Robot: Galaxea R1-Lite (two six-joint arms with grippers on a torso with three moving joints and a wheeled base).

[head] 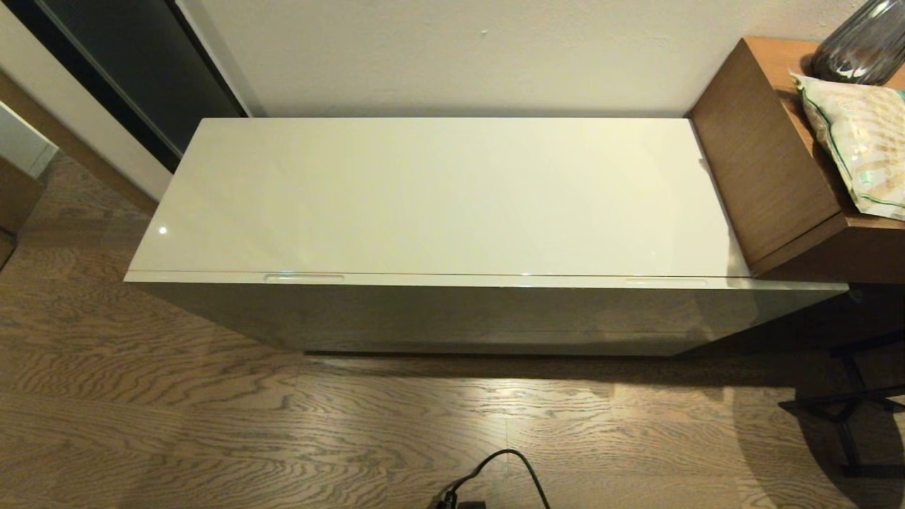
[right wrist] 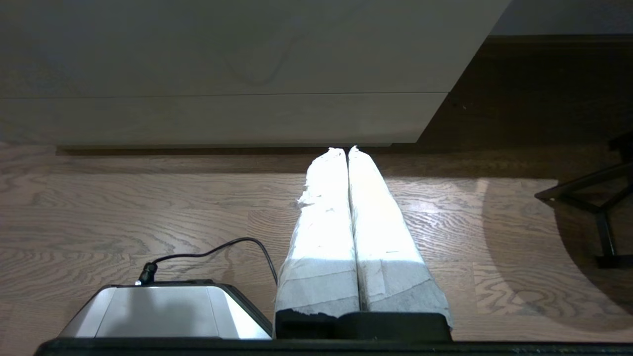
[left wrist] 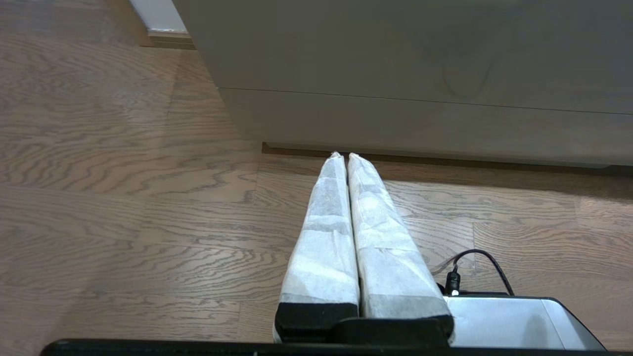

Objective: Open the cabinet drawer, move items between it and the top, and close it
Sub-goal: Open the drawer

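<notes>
Left gripper: the left gripper [left wrist: 347, 157] hangs low over the wood floor [left wrist: 123, 207] in front of the cabinet; its two white-wrapped fingers [left wrist: 324, 237] lie pressed together tip to tip, clenched on nothing, touching nothing.
Right gripper: the right gripper [right wrist: 347, 149] hangs the same way near the cabinet's other end, its fingers [right wrist: 381, 232] closed against each other and empty, clear of the floor and the cabinet front.
Robot base: a grey base corner with a black cable [left wrist: 474, 267] plugged in sits beside each gripper; in the head view only the cable's loop shows at the bottom centre, and neither arm shows there.
Cabinet drawer: the cabinet drawer [head: 488, 281] is pushed fully in, its narrow front edge with two recessed slots running along the middle of the head view.
Top: the top [head: 431, 198] fills the centre of the head view, glossy and bare.
Slippers: none show in any view; the drawer's inside is hidden.
Edges: the top's far edge meets the wall [head: 452, 49]; its right end butts against a brown side table [head: 763, 162], cut off at the upper right, carrying a printed bag [head: 859, 141] and a dark glass vessel [head: 859, 46].
Open room: bare floor lies between the grippers and the cabinet front; black metal legs [head: 848, 403] stand at the lower right.
</notes>
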